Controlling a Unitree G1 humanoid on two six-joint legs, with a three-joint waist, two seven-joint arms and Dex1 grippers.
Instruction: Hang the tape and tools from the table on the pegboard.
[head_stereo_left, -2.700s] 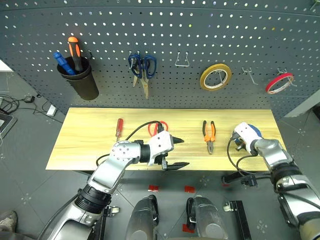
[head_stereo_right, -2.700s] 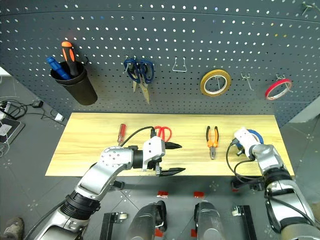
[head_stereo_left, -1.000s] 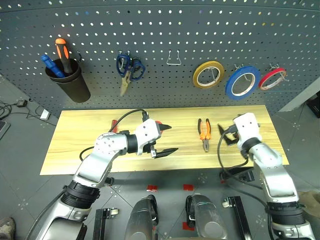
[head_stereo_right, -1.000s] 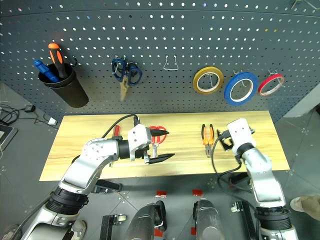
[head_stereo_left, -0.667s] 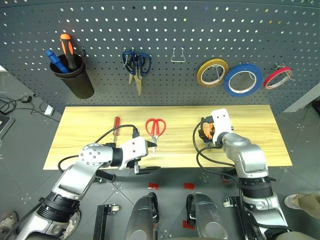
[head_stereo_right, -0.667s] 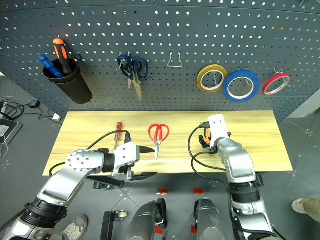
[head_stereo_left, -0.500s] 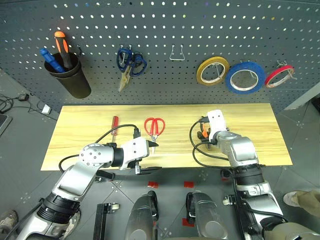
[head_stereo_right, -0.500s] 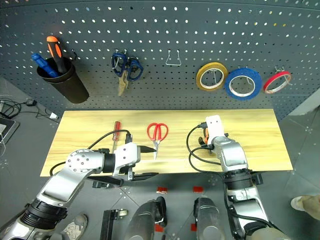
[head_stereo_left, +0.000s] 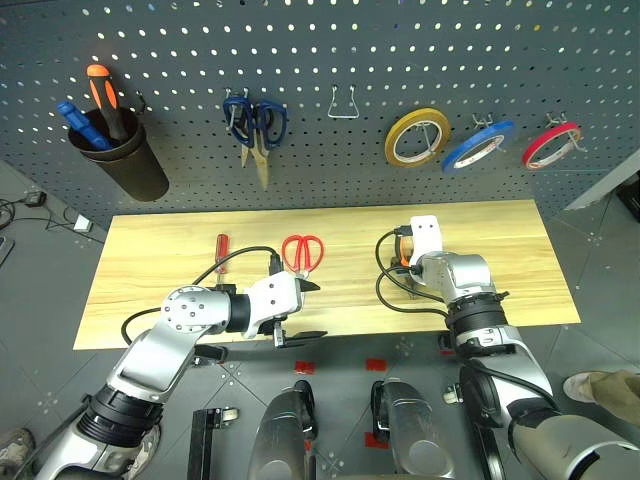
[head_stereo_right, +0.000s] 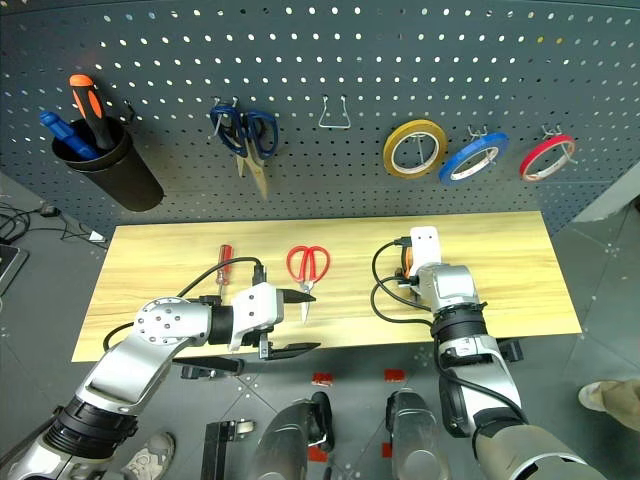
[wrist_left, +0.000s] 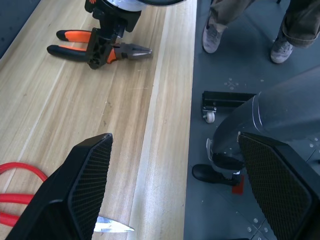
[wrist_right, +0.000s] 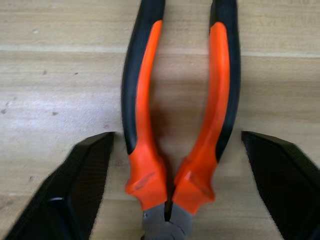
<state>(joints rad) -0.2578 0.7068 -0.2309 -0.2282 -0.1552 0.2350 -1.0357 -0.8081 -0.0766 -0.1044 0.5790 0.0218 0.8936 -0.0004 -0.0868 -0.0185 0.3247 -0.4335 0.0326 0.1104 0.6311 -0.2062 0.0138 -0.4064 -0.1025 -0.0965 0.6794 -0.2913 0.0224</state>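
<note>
Since the earlier frames, your right arm has left the board and come down over the pliers (wrist_right: 180, 115); the blue tape (head_stereo_left: 478, 146) now hangs on its hook on the pegboard (head_stereo_left: 330, 40), between the yellow tape ring (head_stereo_left: 416, 137) and the red tape ring (head_stereo_left: 549, 145). So the tape step reads as done, and the pliers step is in hand.

Right gripper (wrist_right: 175, 165): the fingers (wrist_right: 75, 190) stand apart, one on each side of the pliers, handles between them and reaching away from the fingertips, the grey joint nearest the wrist. No contact visible; nothing grasped yet. The pliers lie flat on the desk (head_stereo_left: 150, 260).

Left gripper (head_stereo_left: 300, 310): fingers released, spread wide, empty, hovering near the desk's front edge. The red-handled scissors (head_stereo_left: 303, 252) lie just beyond its fingertips, blade tip close to one finger in the left wrist view. The red-handled screwdriver (head_stereo_left: 221, 250) lies further off to that arm's outer side, untouched.

Judgement on the next move: you need to close the right fingers across both orange-and-black handles near the joint, squarely, so the pliers do not swivel on lifting. Then lift clear and carry to a free hook; the bare wire hook (head_stereo_left: 343, 103) left of the yellow ring looks available. Scissors and screwdriver remain after that.
</note>
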